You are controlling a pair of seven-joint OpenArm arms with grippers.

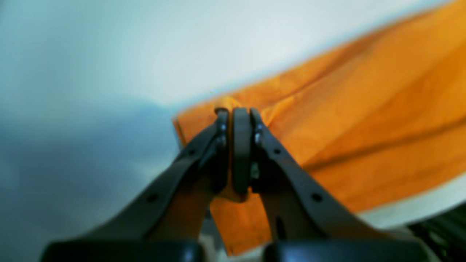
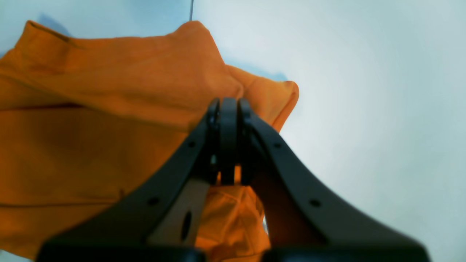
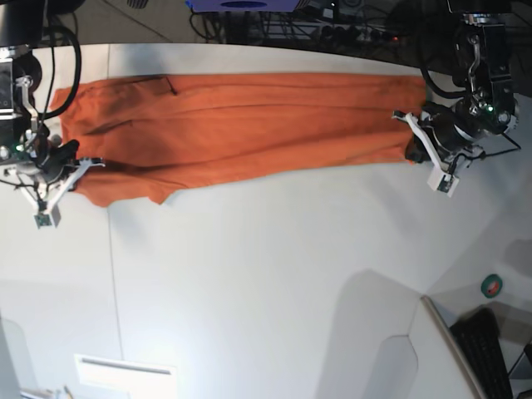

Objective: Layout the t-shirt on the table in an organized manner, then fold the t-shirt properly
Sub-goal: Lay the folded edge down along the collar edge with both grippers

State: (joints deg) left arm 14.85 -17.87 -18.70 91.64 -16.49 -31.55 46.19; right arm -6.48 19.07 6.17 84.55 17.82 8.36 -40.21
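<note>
T-shirt (image 3: 241,125) between hands, green tape roll (image 3: 492,286) (far corner) well apart.

Right gripper (image 2: 228,105) with dark jaws pressed together, pinching a fold of the orange t-shirt (image 2: 91,127), cloth bunched beneath the jaws, rumpled fabric left of the gripper, white table (image 2: 364,91) right of it, thin dark seam (image 2: 191,10) beyond the shirt.

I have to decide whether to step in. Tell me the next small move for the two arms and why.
Probably lower both ends onto the table and release. The left pincer and right pincer are each shut on an end of the t-shirt, which is stretched in a long band between them, its near edge uneven.
</note>
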